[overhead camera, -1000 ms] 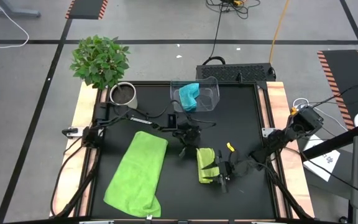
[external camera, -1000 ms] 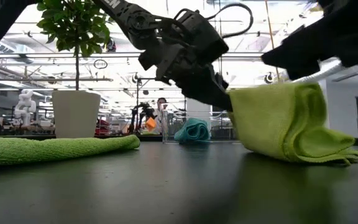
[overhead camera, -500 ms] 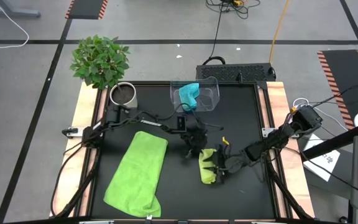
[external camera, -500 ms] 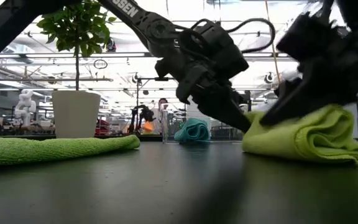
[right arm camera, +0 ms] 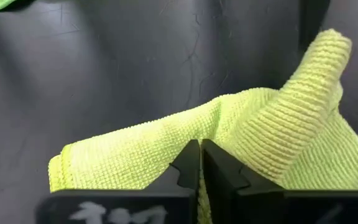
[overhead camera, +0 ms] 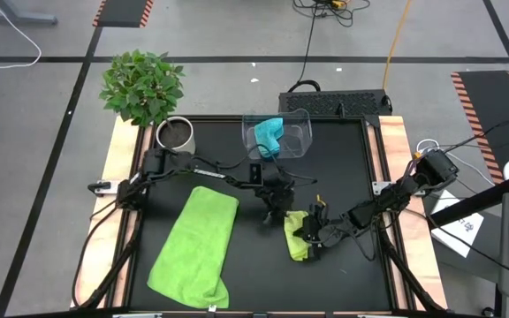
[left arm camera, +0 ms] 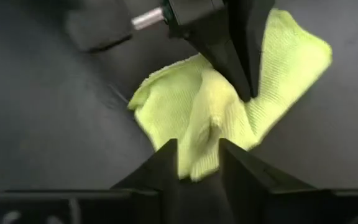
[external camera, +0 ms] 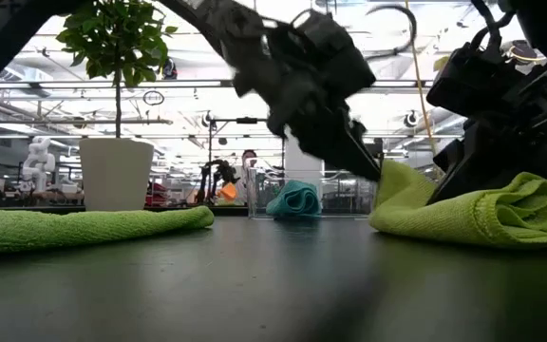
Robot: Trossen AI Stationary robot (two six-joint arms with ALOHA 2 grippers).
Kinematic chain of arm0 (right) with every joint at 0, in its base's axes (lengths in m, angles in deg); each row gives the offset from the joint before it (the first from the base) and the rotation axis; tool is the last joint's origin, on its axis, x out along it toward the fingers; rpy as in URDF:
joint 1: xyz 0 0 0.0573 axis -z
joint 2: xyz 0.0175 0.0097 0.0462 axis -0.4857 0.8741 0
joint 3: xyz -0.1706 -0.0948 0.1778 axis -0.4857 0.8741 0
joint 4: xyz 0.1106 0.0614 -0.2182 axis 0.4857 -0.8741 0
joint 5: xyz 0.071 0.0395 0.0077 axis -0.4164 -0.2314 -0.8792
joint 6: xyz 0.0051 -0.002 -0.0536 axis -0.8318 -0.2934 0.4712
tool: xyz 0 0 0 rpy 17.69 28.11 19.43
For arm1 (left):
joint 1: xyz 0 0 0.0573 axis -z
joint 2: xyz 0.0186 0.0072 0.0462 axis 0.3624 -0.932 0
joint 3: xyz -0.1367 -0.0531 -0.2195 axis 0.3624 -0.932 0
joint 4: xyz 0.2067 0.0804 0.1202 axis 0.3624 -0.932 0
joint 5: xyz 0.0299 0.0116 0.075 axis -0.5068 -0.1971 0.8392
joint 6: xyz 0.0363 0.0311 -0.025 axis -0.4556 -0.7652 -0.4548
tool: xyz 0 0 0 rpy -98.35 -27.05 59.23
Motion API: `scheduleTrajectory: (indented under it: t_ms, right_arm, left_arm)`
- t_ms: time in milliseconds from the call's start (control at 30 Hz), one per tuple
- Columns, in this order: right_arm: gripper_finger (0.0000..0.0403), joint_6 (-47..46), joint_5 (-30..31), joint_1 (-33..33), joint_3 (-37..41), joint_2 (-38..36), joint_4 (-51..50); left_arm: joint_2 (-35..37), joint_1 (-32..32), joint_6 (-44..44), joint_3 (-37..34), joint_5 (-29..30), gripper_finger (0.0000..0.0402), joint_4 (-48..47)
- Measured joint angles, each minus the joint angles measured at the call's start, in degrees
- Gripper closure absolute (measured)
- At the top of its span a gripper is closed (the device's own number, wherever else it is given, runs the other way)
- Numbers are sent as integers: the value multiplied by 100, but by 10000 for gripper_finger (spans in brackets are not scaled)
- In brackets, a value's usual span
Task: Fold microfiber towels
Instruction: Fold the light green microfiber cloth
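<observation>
In the high view, 1 lime-green towel (overhead camera: 195, 246) lies spread flat in the lower left of the frame on the dark surface (overhead camera: 343, 168), untouched. At upper centre, the turquoise towel (overhead camera: 268, 134) sits bunched in the clear bin (overhead camera: 300, 132). Right of centre, the small folded green towel (overhead camera: 296, 234) lies between both hands: the left hand (overhead camera: 278, 215) at its upper-left edge with fingers parted around a raised fold, the right hand (overhead camera: 311, 237) pressed together, pinching a ridge of the cloth. These towels look light, soft and floppy, so they will likely sag and bunch; corners or edges seem the best hold. The right wrist view shows the pinch (right arm camera: 199, 163) clearly, which the overhead hides; the low view shows the fold peaking upward.
</observation>
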Motion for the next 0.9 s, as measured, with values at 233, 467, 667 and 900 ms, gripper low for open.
scheduleTrajectory:
  t_ms: [233, 467, 667, 900]
  right_arm:
    - [395, -340, 0, -2, 147, -7, 4]
    - [402, -145, 7, -30, 484, -7, 606]
    - [393, 4, -8, -79, 839, -7, 1198]
    - [390, 204, -160, -210, 1034, 0, 1740]
  left_arm:
    - [873, 151, 218, 2, 218, 191, -1117]
    - [1570, 708, 1082, -390, -219, 161, -1895]
    - [2374, 1508, 1630, -1540, 583, 177, -1289]
    - [3495, 2384, 2124, -3240, 2421, 210, 1058]
